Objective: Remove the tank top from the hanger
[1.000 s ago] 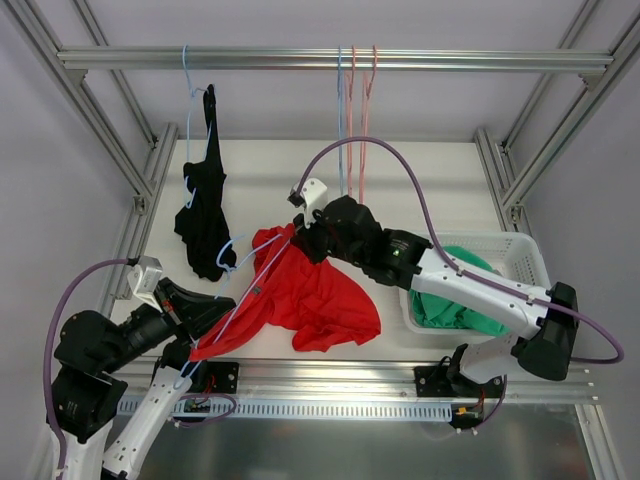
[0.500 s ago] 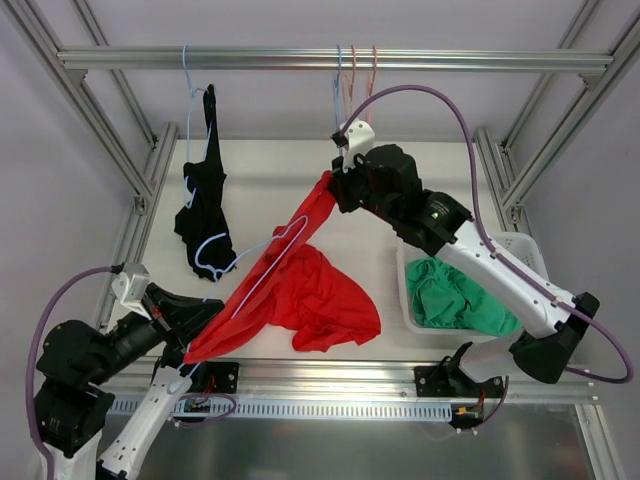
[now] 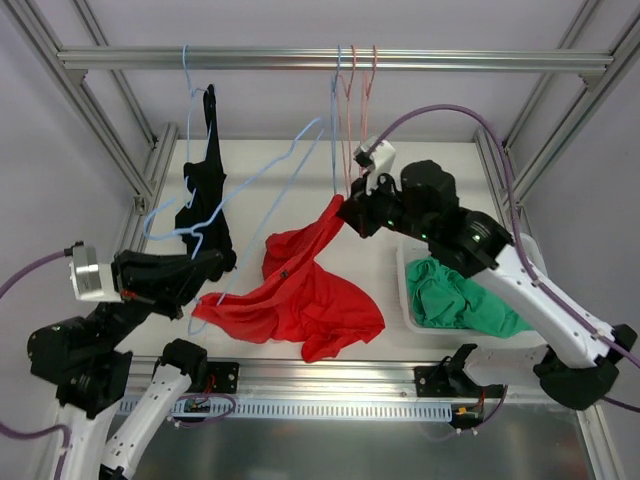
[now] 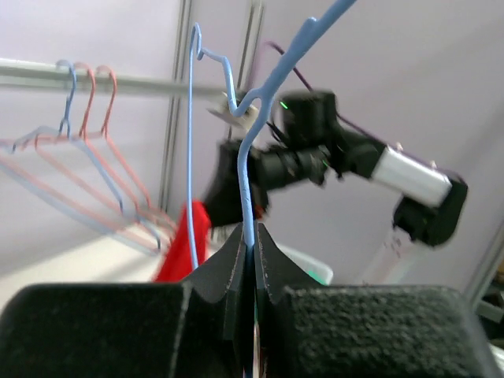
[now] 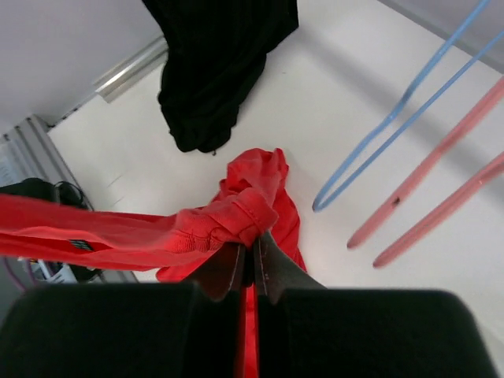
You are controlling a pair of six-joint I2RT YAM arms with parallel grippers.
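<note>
At the far left, the left tool (image 4: 250,240) is pinched together on the thin blue wire of the hanger (image 4: 245,189), which it holds raised above the worktop (image 3: 255,215). As far as the overhead view shows, the red tank top's left end is still hooked on it. Just behind it a black garment (image 3: 205,200) hangs from another blue hanger on the rail. The red tank top (image 3: 305,295) lies mid-worktop in a crumpled spread, its upper corner pulled up into a peak. It looks light, limp and thin, so it will likely sag, stretch and drag rather than keep any shape. A loose loop such as a strap or armhole could easily snag on the wire. A bunched hem or strap fold is probably the best place to take hold, since a doubled edge gives the fingers more to bite on than a single slack layer. The right tool (image 5: 252,246) has just such a hold, clamped on a rolled red seam at that peak. Further right, near the worktop's edge, a white basket (image 3: 520,250) holds a crumpled green garment (image 3: 455,295) that fills most of it, and nothing red is in there.
</note>
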